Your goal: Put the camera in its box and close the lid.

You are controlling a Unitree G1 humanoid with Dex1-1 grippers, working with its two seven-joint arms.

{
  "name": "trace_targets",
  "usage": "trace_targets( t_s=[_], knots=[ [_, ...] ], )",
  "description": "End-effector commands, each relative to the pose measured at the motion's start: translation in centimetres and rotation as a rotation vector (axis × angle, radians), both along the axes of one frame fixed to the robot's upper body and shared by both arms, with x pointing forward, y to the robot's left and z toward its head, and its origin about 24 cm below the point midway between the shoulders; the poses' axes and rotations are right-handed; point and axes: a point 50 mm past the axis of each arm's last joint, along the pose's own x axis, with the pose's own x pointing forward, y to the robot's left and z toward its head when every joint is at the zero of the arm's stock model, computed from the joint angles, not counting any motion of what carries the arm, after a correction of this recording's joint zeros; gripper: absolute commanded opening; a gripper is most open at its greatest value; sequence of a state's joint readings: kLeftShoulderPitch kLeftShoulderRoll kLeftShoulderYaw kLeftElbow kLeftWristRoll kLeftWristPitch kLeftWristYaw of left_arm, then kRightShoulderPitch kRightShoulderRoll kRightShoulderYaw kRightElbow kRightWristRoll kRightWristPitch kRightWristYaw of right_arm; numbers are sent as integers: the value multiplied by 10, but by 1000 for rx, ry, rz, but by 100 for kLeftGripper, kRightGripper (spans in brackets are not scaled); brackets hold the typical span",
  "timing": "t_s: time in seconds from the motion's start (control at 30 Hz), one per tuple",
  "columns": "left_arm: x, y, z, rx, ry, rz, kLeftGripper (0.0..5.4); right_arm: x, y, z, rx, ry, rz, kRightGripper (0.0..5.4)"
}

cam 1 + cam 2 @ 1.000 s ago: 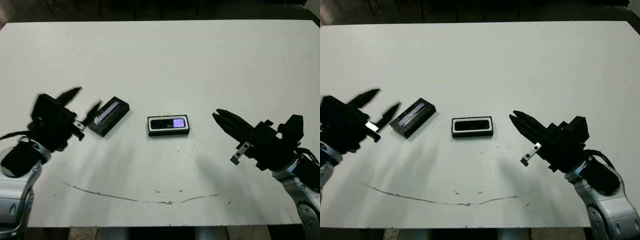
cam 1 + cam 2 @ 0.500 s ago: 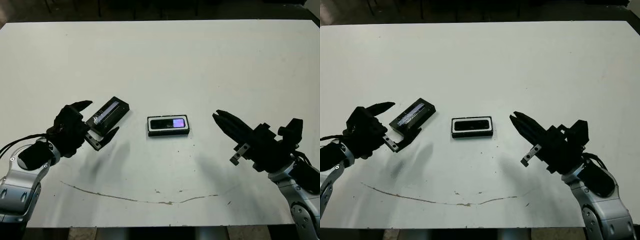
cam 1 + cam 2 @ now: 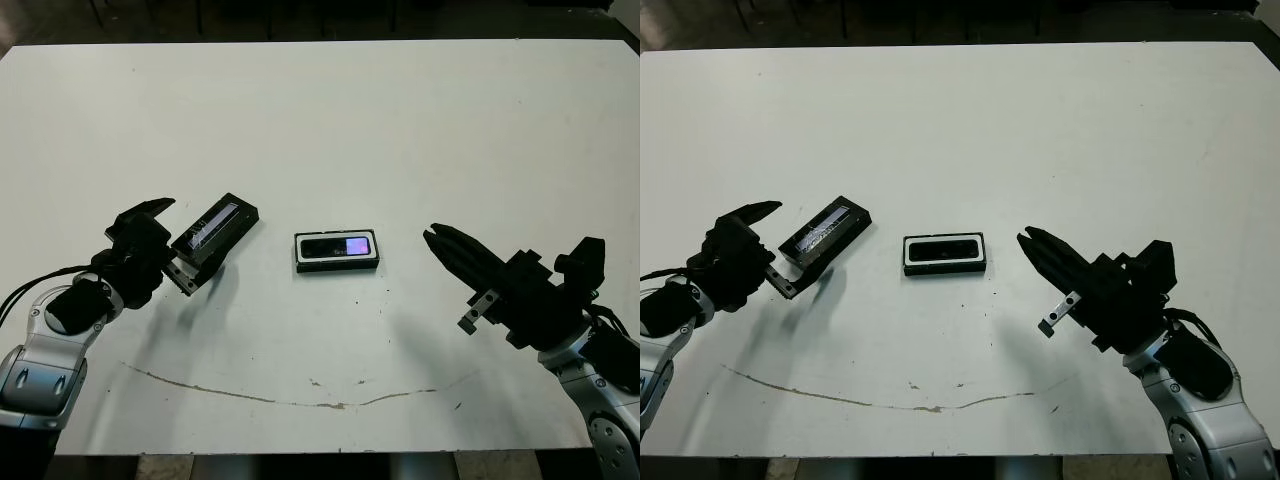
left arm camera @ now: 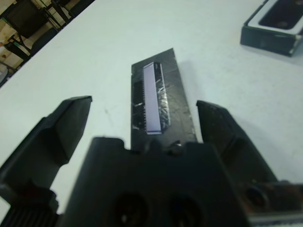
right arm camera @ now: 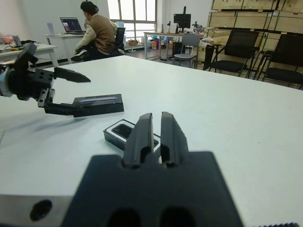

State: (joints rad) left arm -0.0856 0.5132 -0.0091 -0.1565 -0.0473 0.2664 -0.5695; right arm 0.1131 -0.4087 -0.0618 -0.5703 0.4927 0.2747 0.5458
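2 hands | left hand (image 3: 172, 243) spread around lid (image 3: 216, 231), diagonal | right hand (image 3: 432, 240) pressed together

My left gripper (image 4: 142, 137) hangs low over the table's left side, fingers spread wide, one on either side of the gap; my right gripper (image 3: 437, 240) points inward, fingers pressed together, wrist raised.

Robot arms — silver-grey forearm shells, black cables; left gripper (image 3: 172, 243) and right gripper (image 3: 432, 236) — tapered black fingers.
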Motion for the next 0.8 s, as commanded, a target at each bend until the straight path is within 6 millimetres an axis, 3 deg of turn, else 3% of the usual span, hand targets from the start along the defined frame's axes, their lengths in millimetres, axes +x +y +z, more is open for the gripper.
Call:
trace_targets(
  t_s=[0.03,0.37,0.67,0.8],
  knots=[
    [0,4,-13,-32,92,7,537,-1,-3,-5,-28,44,-22,0],
    [6,14,-31,-116,204,29,537,-1,-3,-4,-15,51,-9,0],
    [4,22,-46,-57,173,121,537,-2,-5,-4,-56,36,-26,0],
    [2,20,-52,-127,191,160,537,-2,-5,-6,-37,54,-19,0]
  ],
)
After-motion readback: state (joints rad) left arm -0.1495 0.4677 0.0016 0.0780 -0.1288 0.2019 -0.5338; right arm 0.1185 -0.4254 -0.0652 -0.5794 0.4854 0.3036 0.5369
